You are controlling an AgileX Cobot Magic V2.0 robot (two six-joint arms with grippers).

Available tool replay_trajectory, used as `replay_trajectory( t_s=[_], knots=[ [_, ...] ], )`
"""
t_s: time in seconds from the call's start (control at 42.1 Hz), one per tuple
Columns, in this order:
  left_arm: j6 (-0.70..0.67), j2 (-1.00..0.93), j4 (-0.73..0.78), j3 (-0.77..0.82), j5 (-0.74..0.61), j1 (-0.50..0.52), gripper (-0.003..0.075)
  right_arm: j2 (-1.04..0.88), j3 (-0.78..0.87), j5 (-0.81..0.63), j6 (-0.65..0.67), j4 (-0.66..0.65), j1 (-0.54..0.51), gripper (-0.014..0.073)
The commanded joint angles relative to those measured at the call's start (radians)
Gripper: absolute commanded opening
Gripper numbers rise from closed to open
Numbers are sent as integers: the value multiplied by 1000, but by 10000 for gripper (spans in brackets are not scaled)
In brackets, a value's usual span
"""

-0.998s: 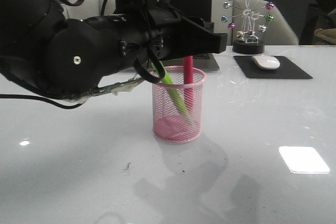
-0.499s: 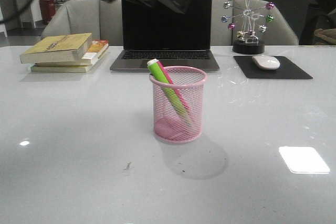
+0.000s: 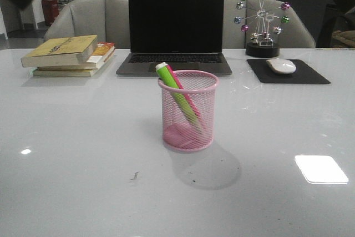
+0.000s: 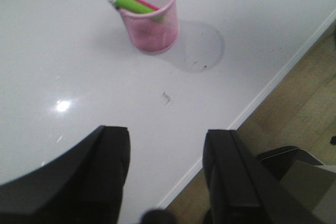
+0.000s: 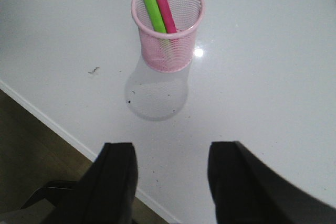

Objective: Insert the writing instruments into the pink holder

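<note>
Pink mesh holder (image 3: 188, 112) stands upright on the table; green pen (image 3: 176, 94) and pink pen (image 3: 186, 97) lean inside together, tops poking over its rim.

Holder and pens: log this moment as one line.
holder: upright on table | green pen: in holder, leaning | pink pen: in holder, leaning | left gripper: open, empty | right gripper: open, empty

The left pincer (image 4: 165, 174) shows 2 matte black fingers (image 4: 107, 177), broad, flat-faced blocks with squared upper corners, filling the bottom of the left wrist frame. A small rounded black nub sits at the bottom edge between them. The right pincer (image 5: 170, 182) has 2 similar black fingers (image 5: 118, 182), smooth and unmarked, at the bottom of its frame. No screws, cables or labels are discernible on either.
</note>
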Motion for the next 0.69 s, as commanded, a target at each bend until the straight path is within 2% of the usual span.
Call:
replay_trajectory(
  t_s=[0.0, 0.19, 0.475, 0.546, 0.665],
  knots=[
    [-73, -69, 68, 17, -12, 4, 383, -14, -27, -64, -9, -12, -5, 435],
    [-179, -167, 142, 145, -54, 4, 383, -37, -18, -71, -9, -23, -1, 435],
    [-181, -199, 119, 212, -78, 4, 382, -177, 200, -181, -18, -35, -1, 431],
    [-181, -199, 110, 212, -102, 4, 365, -193, 229, -191, -18, -35, -1, 374],
    [-181, -199, 110, 212, -139, 4, 254, -195, 240, -189, -18, -35, -1, 182]
  ],
)
